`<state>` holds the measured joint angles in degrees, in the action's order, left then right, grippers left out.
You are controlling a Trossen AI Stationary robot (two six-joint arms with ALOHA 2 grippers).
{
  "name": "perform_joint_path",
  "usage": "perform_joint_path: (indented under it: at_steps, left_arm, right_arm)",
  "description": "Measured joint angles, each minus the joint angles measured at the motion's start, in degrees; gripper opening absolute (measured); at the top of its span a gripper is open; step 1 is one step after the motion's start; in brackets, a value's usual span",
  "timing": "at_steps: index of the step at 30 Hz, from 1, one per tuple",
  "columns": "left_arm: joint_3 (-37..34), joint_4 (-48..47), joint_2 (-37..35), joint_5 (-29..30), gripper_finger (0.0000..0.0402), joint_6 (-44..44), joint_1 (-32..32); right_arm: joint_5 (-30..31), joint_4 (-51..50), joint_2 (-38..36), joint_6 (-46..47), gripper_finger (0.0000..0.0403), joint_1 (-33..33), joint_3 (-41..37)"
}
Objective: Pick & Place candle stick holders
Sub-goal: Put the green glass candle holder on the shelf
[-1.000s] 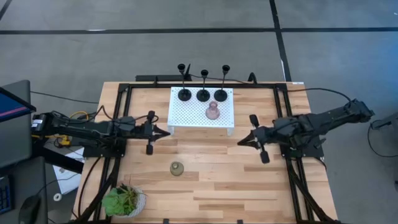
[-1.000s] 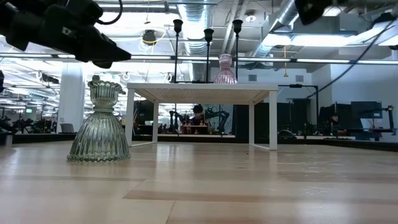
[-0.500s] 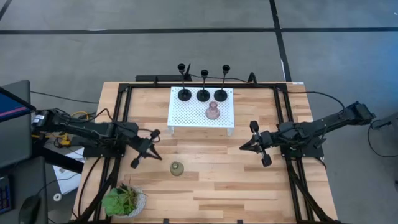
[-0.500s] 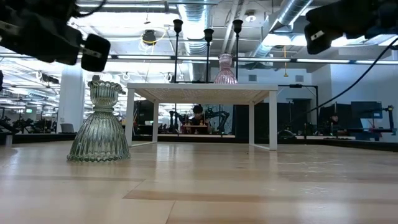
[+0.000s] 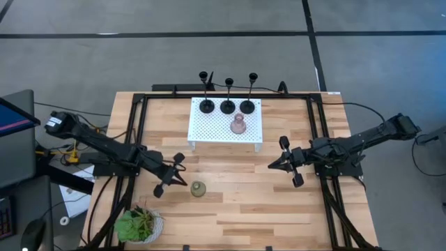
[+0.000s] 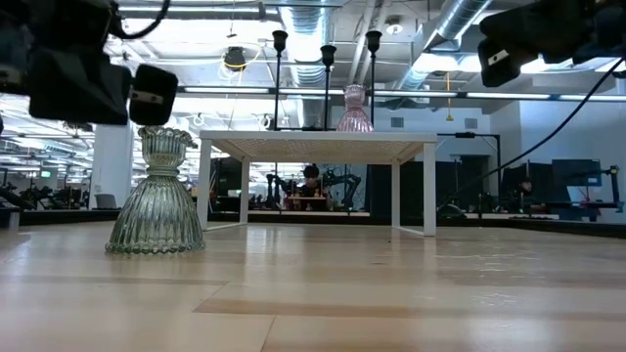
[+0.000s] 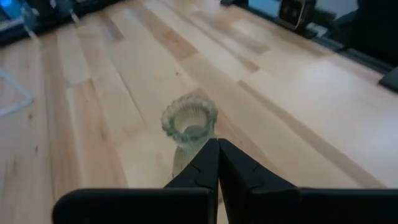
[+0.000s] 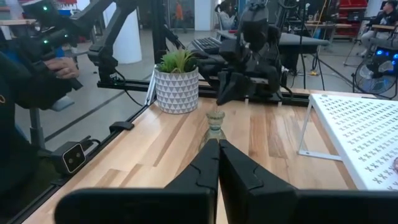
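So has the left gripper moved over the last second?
Yes. In the high view the left gripper has swung away from the white perforated stand and closed in on the olive-green candle stick holder; its fingers are shut.

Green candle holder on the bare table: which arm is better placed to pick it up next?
Left. Its tool, shut, sits just beside the green candle holder; the right tool, also shut, is across the table.

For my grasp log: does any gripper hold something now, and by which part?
Nothing is held. The left gripper is shut, short of the olive-green holder; the right gripper is shut too, empty.
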<state>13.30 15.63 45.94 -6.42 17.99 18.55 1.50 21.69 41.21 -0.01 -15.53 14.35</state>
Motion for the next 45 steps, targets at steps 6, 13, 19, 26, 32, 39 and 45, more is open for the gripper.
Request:
perform_joint_path:
  at_steps: [6,13,19,26,32,39,45]
  left_arm:
    - [0.0,0.1,4.1,0.3,0.0007,-0.6,0.0]
    - [0.0,3.3,7.5,0.4,0.0007,-3.2,0.0]
    - [0.0,6.9,7.3,0.4,0.0029,-9.2,0.0]
    - [0.0,7.5,8.8,0.9,0.01,-10.0,0.0]
    - [0.0,8.6,10.7,0.9,0.017,-10.0,-0.9]
    - [0.0,15.8,14.4,0.9,0.0229,-11.0,-1.4]
    - [0.0,23.1,21.2,0.8,0.025,-11.0,-1.3]
  right_arm:
    - [0.0,-0.1,0.0,0.0,0.0,0.0,0.0]
    - [0.0,-0.2,0.0,0.0,0.0,0.0,0.0]
    - [0.0,-0.2,0.0,0.0,0.0,0.0,0.0]
    - [0.0,-0.2,0.0,0.0,0.0,0.0,0.0]
    - [0.1,0.0,0.0,0.0,0.0,0.0,0.0]
    - [0.2,0.0,0.0,0.0,0.0,0.0,0.0]
    - [1.6,0.0,0.0,0.0,0.0,0.0,0.0]
